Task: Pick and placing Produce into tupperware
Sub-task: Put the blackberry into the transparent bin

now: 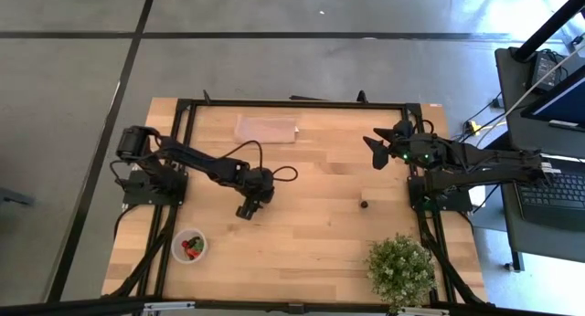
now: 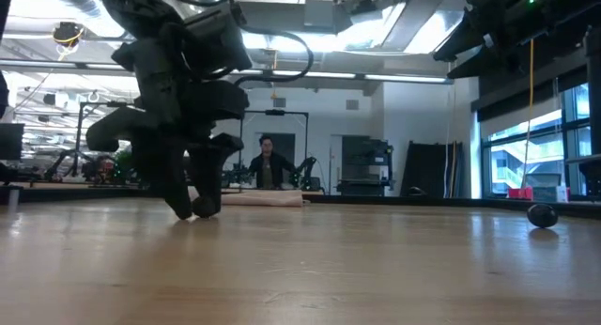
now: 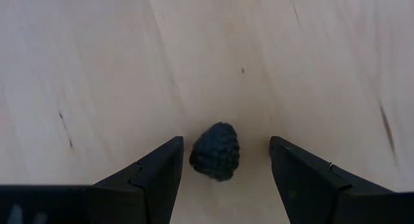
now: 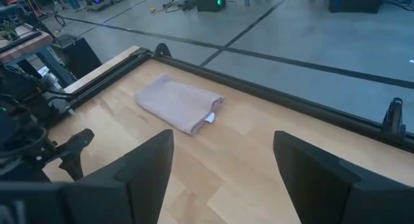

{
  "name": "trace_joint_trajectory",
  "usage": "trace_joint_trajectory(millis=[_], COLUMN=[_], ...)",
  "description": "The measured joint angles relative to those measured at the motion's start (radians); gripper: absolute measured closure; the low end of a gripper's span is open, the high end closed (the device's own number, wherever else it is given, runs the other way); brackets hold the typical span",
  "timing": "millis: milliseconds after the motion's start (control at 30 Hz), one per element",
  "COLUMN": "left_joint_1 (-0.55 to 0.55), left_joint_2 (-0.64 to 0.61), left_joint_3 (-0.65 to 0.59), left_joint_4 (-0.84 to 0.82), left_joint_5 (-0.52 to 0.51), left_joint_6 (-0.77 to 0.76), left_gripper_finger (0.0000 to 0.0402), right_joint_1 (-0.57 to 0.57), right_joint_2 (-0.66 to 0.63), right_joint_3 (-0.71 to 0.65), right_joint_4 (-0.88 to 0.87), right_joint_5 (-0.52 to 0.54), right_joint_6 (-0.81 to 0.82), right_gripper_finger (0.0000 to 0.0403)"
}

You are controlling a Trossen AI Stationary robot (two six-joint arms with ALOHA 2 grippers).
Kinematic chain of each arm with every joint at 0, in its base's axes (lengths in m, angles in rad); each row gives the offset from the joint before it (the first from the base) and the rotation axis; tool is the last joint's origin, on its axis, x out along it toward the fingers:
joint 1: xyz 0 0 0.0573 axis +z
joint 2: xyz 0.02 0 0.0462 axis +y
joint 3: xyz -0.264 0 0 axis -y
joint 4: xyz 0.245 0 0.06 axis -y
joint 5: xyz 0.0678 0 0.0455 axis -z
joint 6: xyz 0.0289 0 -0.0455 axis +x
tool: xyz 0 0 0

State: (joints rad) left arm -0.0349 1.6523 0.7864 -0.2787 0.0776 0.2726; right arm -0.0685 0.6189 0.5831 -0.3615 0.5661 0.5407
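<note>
My left gripper [image 1: 247, 210] points down at the table's middle, open. A dark purple-black berry [image 3: 215, 153] lies on the wood between its two fingers [image 3: 155, 172], closer to one than the other, and I see no contact. In the low view the fingertips [image 2: 180, 208] stand at the table top beside that berry [image 2: 205, 208]. A second dark berry [image 1: 364, 204] lies loose toward the right, also seen in the low view [image 2: 542, 215]. The tupperware [image 1: 189, 247] stands near the table's near left corner with red and dark fruits inside. My right gripper [image 1: 377, 150] waits open above the table's right side.
A folded pinkish-tan cloth [image 1: 266, 128] lies near the far edge. A bushy potted plant [image 1: 400, 270] stands at the near right corner. Black frame rails [image 1: 292, 105] run along the table's edges. A person stands in the room far behind the table [image 2: 269, 162].
</note>
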Motion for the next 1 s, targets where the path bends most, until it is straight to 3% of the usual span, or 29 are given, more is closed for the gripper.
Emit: trace_joint_trajectory(millis=[233, 833, 1000], left_joint_1=[0.0, 0.0, 0.0], left_joint_2=[0.013, 0.015, 0.015], left_joint_3=[0.003, 0.0, 0.0], left_joint_4=[-0.001, 0.006, 0.005], left_joint_5=[0.019, 0.001, -0.016], left_joint_6=[-0.007, -0.14, -0.151], left_gripper_finger=[0.0189, 0.0308, 0.0312], right_joint_1=[0.0, 0.0, 0.0], right_joint_2=[0.0, 0.0, 0.001], right_joint_3=[0.0, 0.0, 0.0], right_joint_4=[-0.001, -0.001, -0.001], right_joint_5=[-0.002, -0.012, -0.013], right_joint_6=[-0.005, -0.049, -0.049], right_gripper_finger=[0.0135, 0.0135, 0.0135])
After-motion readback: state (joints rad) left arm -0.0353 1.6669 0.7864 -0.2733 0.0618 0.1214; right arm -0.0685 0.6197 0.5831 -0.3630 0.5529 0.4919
